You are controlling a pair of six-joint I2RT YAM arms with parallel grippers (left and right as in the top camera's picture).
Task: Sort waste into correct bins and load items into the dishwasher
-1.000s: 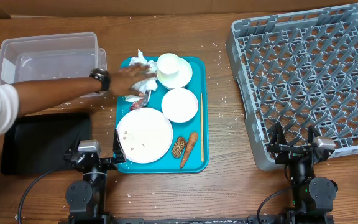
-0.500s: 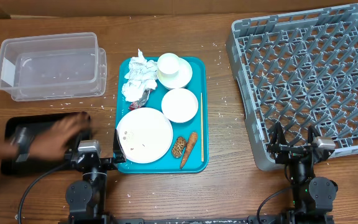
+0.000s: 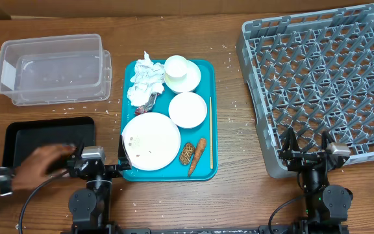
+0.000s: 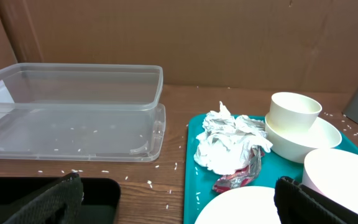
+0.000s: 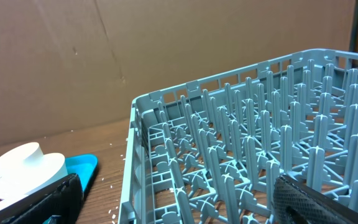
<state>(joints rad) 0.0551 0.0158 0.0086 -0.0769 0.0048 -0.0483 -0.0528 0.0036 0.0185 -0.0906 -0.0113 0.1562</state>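
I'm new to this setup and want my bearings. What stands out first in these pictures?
The teal tray at the table's centre draws the eye, crowded with a large white plate, bowls, crumpled white paper and a carrot stick. To its right sits the big grey dish rack, with no dishes in it. At the lower left a person's hand lies over the black tray.

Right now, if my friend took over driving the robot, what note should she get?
Left gripper: open, holding nothing, parked near the teal tray.
Right gripper: open, empty, by the grey rack.
On the teal tray: crumpled paper, red wrapper, cup, bowl, plate, chopstick, carrot stick, brown lump.
A person's hand lies over the black tray.
Done: nothing; clear tub and rack hold no items.
Left: everything.
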